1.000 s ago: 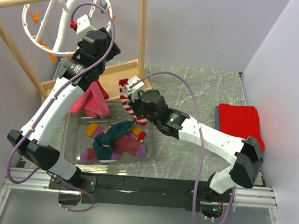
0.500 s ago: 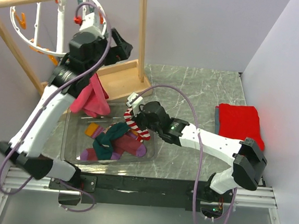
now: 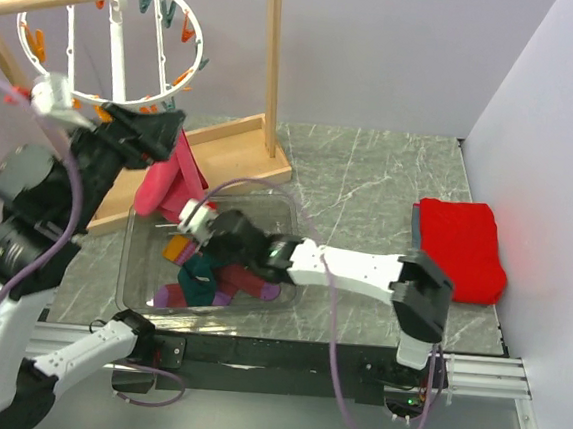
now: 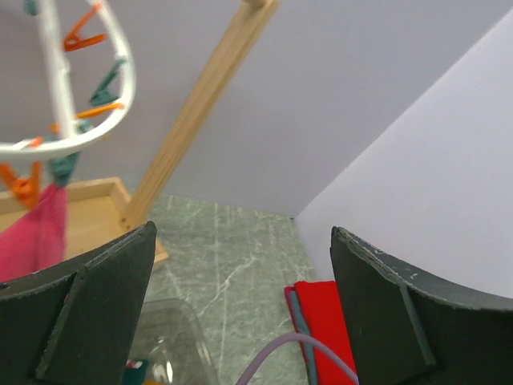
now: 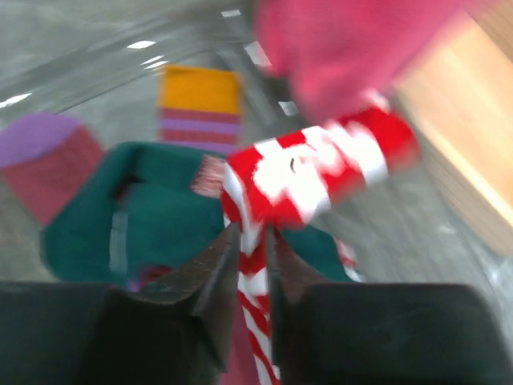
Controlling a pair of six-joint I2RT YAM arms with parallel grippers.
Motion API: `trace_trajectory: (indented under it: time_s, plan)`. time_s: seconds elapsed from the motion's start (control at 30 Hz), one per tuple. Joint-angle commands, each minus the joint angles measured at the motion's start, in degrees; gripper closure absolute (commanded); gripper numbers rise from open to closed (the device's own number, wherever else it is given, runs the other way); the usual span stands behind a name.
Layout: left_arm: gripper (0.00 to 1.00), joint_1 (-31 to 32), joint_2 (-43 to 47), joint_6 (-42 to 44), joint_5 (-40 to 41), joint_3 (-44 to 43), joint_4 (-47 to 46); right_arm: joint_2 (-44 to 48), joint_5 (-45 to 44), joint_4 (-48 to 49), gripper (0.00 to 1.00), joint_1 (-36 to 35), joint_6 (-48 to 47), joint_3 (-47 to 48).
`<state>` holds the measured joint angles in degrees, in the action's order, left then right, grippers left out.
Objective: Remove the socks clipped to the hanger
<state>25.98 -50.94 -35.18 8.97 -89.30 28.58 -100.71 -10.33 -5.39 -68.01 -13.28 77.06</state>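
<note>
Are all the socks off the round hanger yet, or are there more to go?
Nearly. Done: a dark teal sock and purple socks with orange cuffs lie in the clear plastic bin. In hand: the right pincer pinches the red-and-white striped sock over that bin. To do: the magenta pink sock seems clipped to the white round plastic hanger, with the open, empty left pincer near it.

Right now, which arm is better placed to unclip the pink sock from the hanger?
Left. The left gripper, open, is beside the pink sock under the hanger; the right gripper is above the bin, the striped sock between its fingers.
</note>
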Motion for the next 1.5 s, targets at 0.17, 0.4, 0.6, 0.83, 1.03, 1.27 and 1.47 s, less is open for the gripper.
trace_trajectory:
  time_s: [0.17,0.4,0.6,0.83,1.03,1.27,1.47]
  plan:
    - [0.09,0.2,13.7,-1.8,15.5,18.3,9.0,4.0,0.2,0.5,0.23,-1.4,5.8,-4.8]
    - [0.02,0.1,13.1,-6.7,17.9,29.1,7.2,15.8,0.9,0.7,0.00,0.1,12.8,-11.0]
    - [0.04,0.1,9.1,-8.6,24.3,37.8,0.0,27.7,4.8,5.4,0.00,4.1,16.3,-21.8]
    - [0.04,-0.4,1.1,-6.9,30.3,46.3,-17.8,34.4,11.5,13.5,0.00,9.8,17.8,-32.9]
    - [0.04,-2.5,-13.4,-10.0,34.8,45.3,-23.6,37.7,12.0,15.5,0.00,9.9,16.4,-36.4]
    - [0.12,-6.1,-26.5,-4.1,34.5,41.5,-34.2,42.2,13.7,17.3,0.00,10.2,16.6,-39.1]
    - [0.57,-7.4,-37.5,3.9,31.4,29.4,-36.9,44.4,12.9,16.6,0.00,10.3,16.3,-39.3]
